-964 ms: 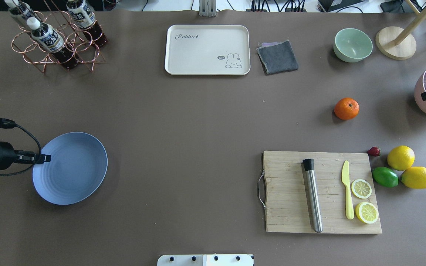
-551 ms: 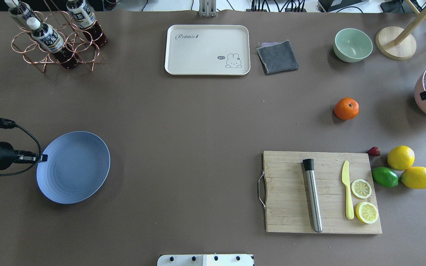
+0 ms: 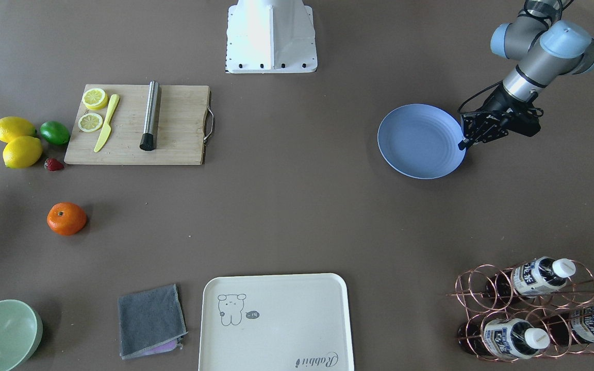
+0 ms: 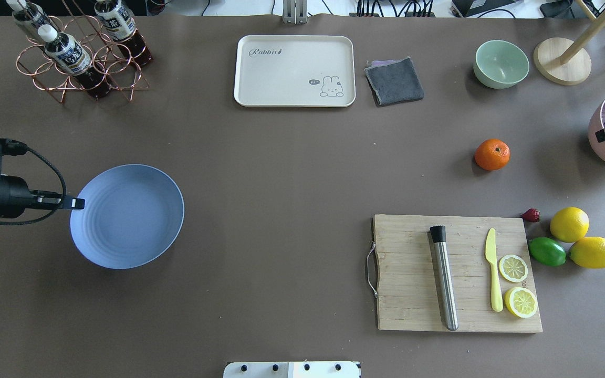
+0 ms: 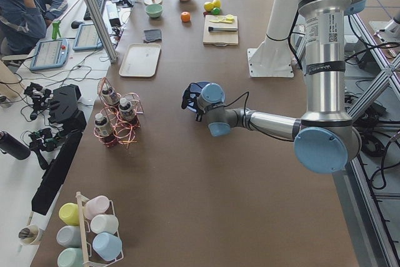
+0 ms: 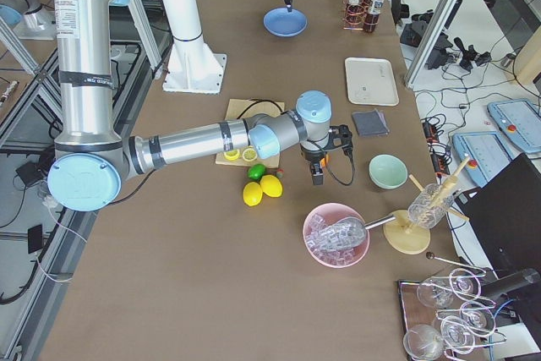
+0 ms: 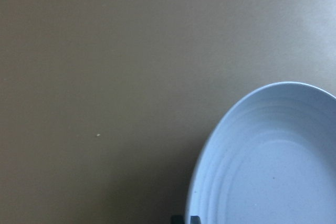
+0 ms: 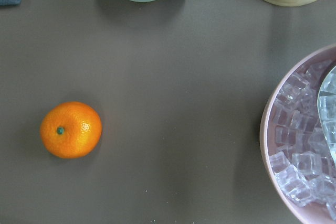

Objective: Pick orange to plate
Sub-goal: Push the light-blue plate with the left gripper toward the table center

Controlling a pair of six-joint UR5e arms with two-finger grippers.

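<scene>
Plate (image 4: pixel 129 223) in left end effector (image 4: pixel 75 202)

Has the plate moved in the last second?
Yes. In the overhead view the plate has shifted up and right, toward the cream tray.

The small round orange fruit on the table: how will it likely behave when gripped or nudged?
The small round orange fruit is ball-shaped, so a nudge would probably roll it. Its glossy dimpled skin might slip under a pinch.

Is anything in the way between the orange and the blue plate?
No, only bare table lies between the orange and the plate. The cutting board sits off to the side, nearer the robot.
</scene>
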